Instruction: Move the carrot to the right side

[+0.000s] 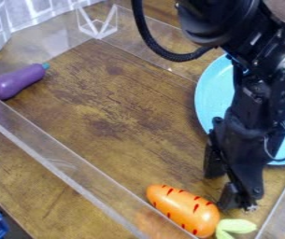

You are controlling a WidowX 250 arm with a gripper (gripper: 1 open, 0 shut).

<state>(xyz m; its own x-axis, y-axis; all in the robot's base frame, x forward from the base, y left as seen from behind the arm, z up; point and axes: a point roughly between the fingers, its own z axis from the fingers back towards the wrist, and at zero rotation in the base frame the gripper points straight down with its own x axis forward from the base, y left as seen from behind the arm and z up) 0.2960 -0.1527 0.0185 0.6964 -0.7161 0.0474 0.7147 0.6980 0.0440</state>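
Note:
The carrot point(185, 209) is a glossy orange toy with dark stripes and a pale green leafy top point(235, 228). It lies on the wooden table at the bottom right, next to the clear wall. My gripper point(242, 193) hangs from the black arm just right of and above the carrot. It holds nothing. Its fingers point down and look close together; I cannot make out a gap between them.
A purple eggplant toy point(19, 79) lies at the far left. A light blue plate point(217, 86) sits at the right, partly behind the arm. A clear plastic wall point(70, 177) runs along the front edge of the wooden table point(107, 103).

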